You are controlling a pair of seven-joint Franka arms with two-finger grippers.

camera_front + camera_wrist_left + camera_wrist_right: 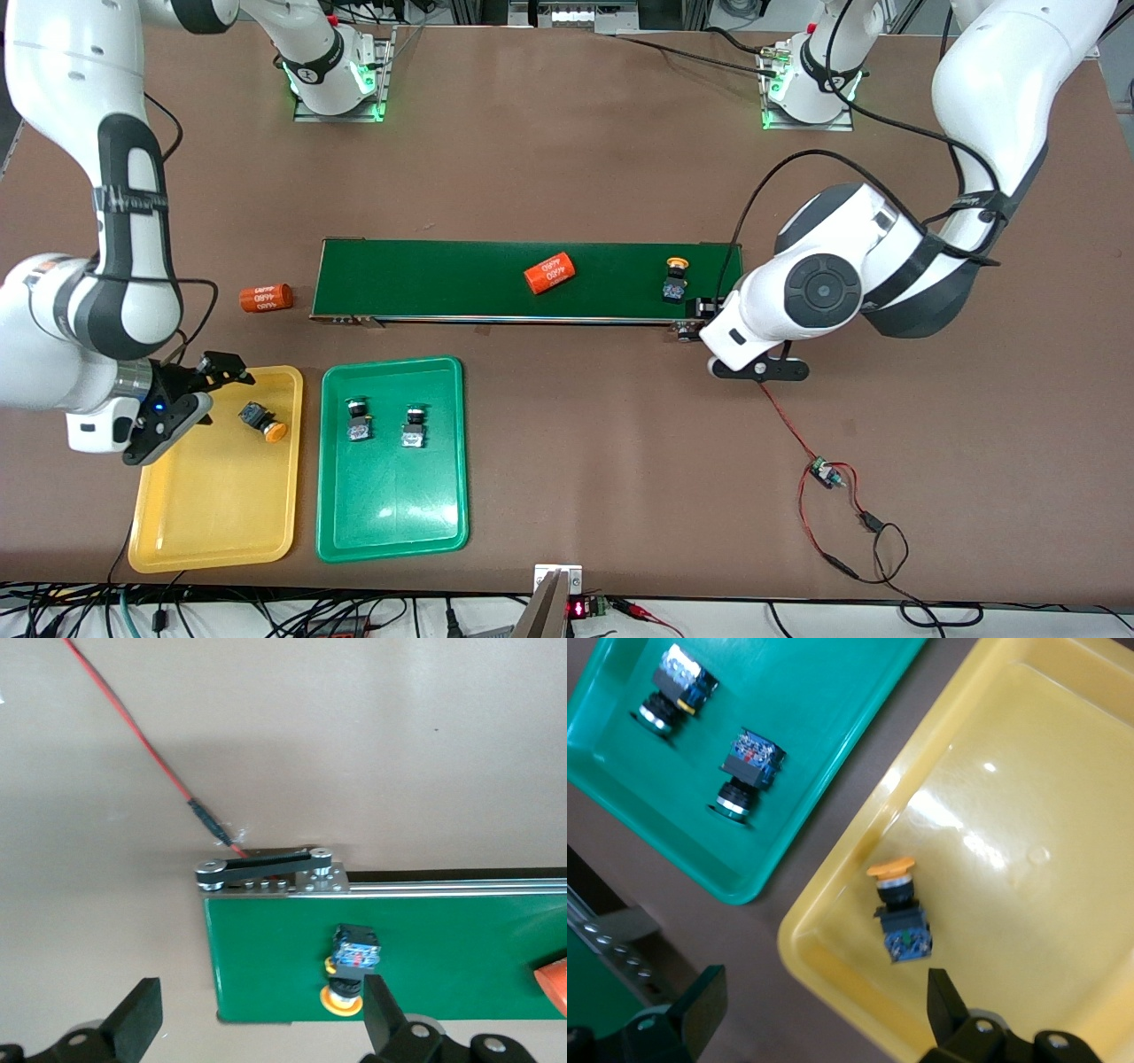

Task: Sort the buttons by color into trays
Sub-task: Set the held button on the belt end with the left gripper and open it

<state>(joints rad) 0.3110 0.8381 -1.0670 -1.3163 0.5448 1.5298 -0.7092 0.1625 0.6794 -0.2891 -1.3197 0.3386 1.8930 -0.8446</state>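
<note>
a: over the yellow tray (213,532), what is the right gripper (190,403) doing?

b: it hangs above the tray's corner nearest the right arm's base, fingers spread wide, holding nothing. one orange-capped button (262,422) lies on its side in that tray, just beside the gripper and clear of the fingers

a: and the green tray (390,523)?

b: it sits beside the yellow one, toward the left arm's end of the table. two green-capped buttons (358,420) (414,426) lie in it side by side, in the half farther from the front camera

a: where is the last button?

b: the second orange-capped button (676,280) lies on the dark green belt (425,279), near the belt's end at the left arm's side. an orange cylinder (549,273) lies near the middle of the belt, and another orange cylinder (266,298) rests on the table (576,159) just off the belt's other end

a: the left gripper (261,1014)?

b: hidden under the arm in the front view, but its wrist view shows it over that belt end, fingers (137,1014) wide apart and empty, the button on the belt close to one fingertip. a red wire (784,416) runs from the belt end across the table
</note>
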